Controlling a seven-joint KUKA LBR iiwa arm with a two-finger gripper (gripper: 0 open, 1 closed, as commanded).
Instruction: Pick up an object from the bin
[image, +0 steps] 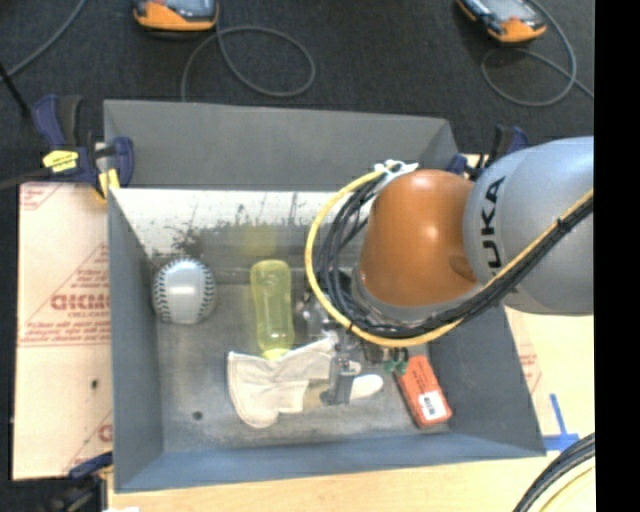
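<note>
Four items in bin (132, 340): white cloth (265, 390) under hand (340, 385), yellow bottle (271, 305) up-left, orange box (422, 392) right, baseball (184, 291) far left. I can't tell hand's grip.

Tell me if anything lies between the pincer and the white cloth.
Nothing visible does. The pincer sits over the right end of the cloth; the yellow bottle lies beside it toward the back, the orange block to its right.

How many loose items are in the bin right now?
4: a baseball at the left, a yellow plastic bottle in the middle, a white cloth at the front by the gripper, an orange box at the front right. The arm may hide more.
</note>
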